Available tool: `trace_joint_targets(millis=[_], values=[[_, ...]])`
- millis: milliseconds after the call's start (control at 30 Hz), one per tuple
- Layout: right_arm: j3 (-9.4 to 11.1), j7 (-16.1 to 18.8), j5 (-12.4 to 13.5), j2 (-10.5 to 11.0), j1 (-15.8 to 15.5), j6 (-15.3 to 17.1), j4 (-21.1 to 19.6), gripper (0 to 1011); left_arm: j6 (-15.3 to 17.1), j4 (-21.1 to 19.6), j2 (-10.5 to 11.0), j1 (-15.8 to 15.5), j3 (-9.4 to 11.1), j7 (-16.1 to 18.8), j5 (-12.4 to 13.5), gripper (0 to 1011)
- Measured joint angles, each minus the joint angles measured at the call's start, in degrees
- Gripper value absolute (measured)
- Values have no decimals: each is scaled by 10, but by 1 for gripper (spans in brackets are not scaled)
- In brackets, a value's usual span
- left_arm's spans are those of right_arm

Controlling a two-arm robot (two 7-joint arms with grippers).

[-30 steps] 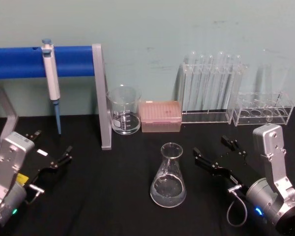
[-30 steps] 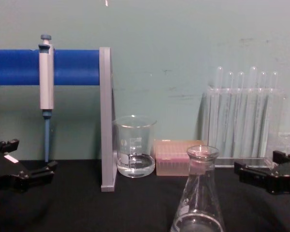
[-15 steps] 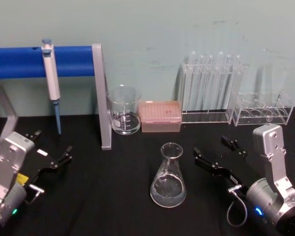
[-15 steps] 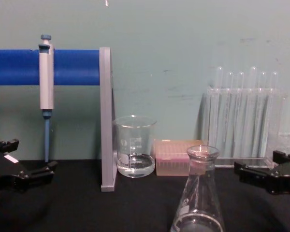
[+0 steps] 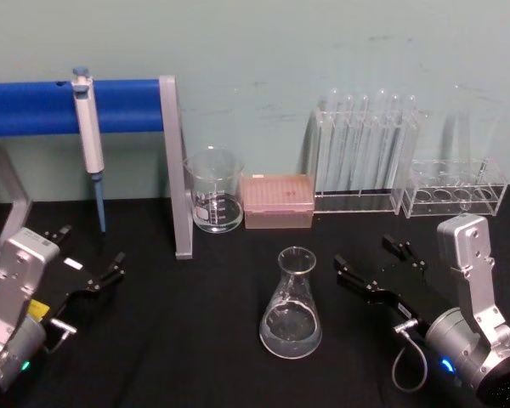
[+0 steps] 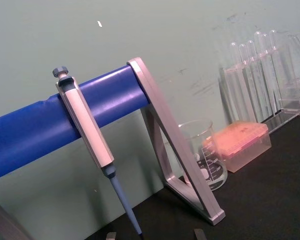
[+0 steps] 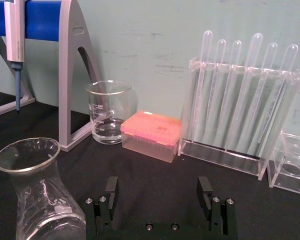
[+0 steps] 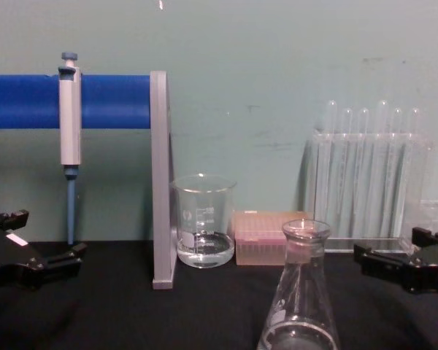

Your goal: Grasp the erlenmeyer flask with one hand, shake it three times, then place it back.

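Clear glass conical flask [image 5: 291,303] stands free mid-bench; black right pincer [image 5: 374,266] gapes beside it, left pincer [image 5: 89,258] apart near the edge

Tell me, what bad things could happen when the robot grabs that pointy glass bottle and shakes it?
1. The erlenmeyer flask is smooth glass, so it might slip or tip if the open right pincer closes off-centre.
2. It holds a little liquid and its mouth is open, so hard shaking could splash some out.
3. The beaker, pink tip box and test tubes stand behind it, so a wide swing could knock them.
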Motion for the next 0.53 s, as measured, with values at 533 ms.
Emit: trace_joint_targets(millis=[533], values=[[0, 0, 0, 0, 0, 0, 0, 1000, 0, 0, 0, 0, 0, 0, 0, 1001]])
